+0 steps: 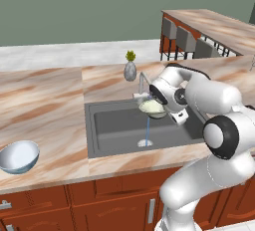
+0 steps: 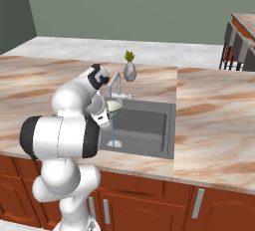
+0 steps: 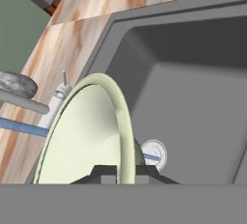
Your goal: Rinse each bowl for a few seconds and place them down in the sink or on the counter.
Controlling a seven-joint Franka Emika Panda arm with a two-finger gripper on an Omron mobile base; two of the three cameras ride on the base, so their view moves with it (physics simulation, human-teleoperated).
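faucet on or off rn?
On: a thin blue stream falls from the faucet past the small bowl to the sink drain.

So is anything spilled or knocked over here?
Nothing looks wrong. The cream-green bowl is held in the gripper, jaws shut on its rim, over the sink; water runs down to the drain. The blue-white bowl sits upright on the counter.
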